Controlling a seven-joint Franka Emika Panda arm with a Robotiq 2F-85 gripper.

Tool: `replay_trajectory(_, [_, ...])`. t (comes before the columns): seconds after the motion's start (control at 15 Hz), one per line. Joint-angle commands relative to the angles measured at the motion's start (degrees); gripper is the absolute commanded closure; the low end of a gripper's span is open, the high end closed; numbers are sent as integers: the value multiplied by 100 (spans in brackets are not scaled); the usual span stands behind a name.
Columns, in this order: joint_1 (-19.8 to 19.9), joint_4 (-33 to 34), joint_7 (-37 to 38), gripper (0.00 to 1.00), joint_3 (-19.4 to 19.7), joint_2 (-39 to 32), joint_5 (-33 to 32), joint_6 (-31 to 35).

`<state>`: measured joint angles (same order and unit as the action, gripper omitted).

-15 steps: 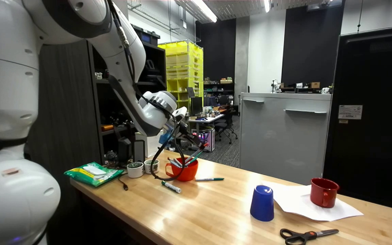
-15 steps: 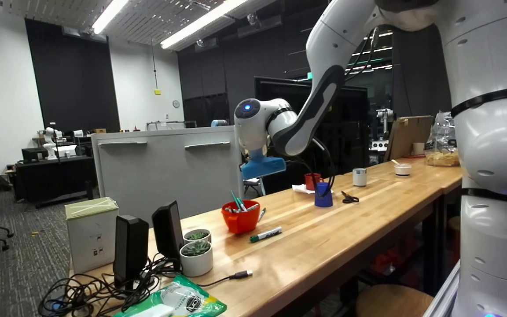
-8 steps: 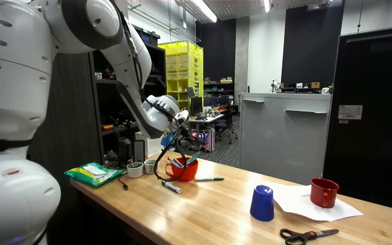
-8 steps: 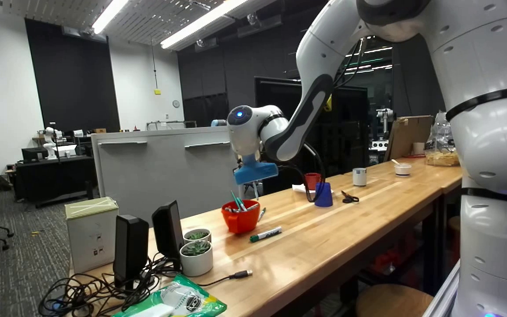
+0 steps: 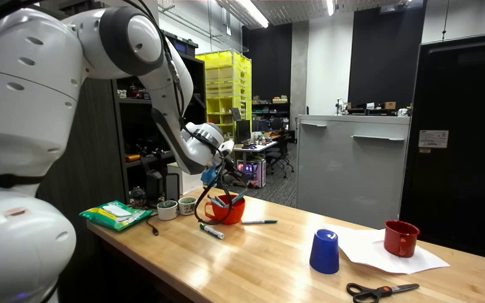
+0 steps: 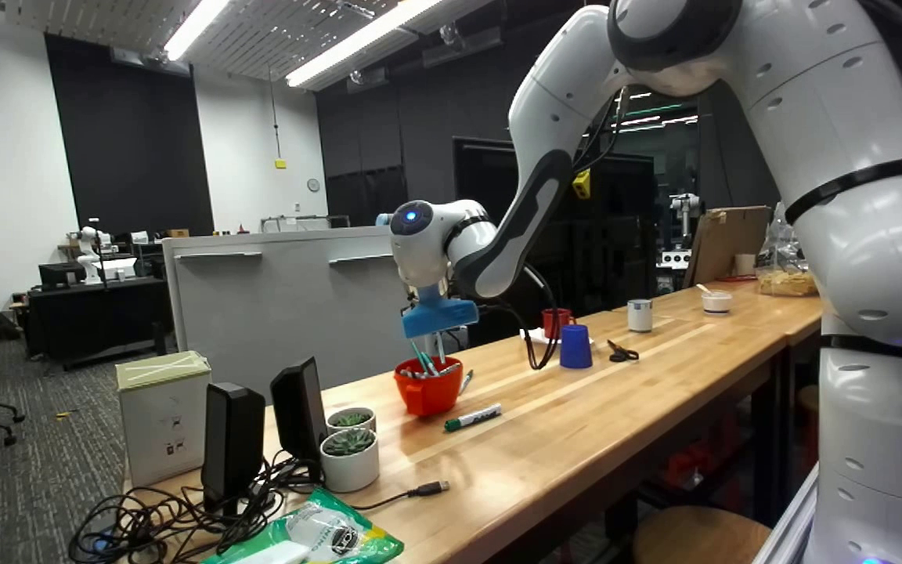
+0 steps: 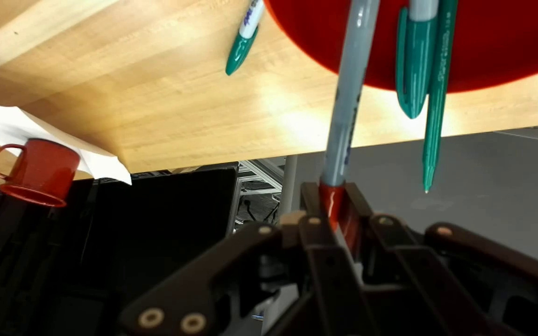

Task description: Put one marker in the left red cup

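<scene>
Tight pinch: the gripper [image 7: 333,198] was clamped on the red cap of the marker [image 7: 350,93], grey barrel leading, its long axis slanting down to the mouth of the left red cup [image 6: 443,392]! That cup stood close to the long edge of the table [image 5: 251,252] facing the grey cabinet [image 5: 350,168], and the gripper sat above it, out toward that edge, so the move seemed to want lowering inward along the barrel; whether the tip was below the rim, no view settled.
</scene>
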<state>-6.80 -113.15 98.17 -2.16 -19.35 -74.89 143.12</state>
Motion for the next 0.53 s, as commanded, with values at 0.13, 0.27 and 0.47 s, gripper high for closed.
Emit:
replay_trajectory(0.13, [-39, 370, 59, 96, -10, -423, 10, -86])
replay_trajectory(0.27, [-36, 437, 40, 96, -2, -513, 28, -85])
replay_trajectory(0.47, [-41, 487, 36, 96, 2, -586, 59, -93])
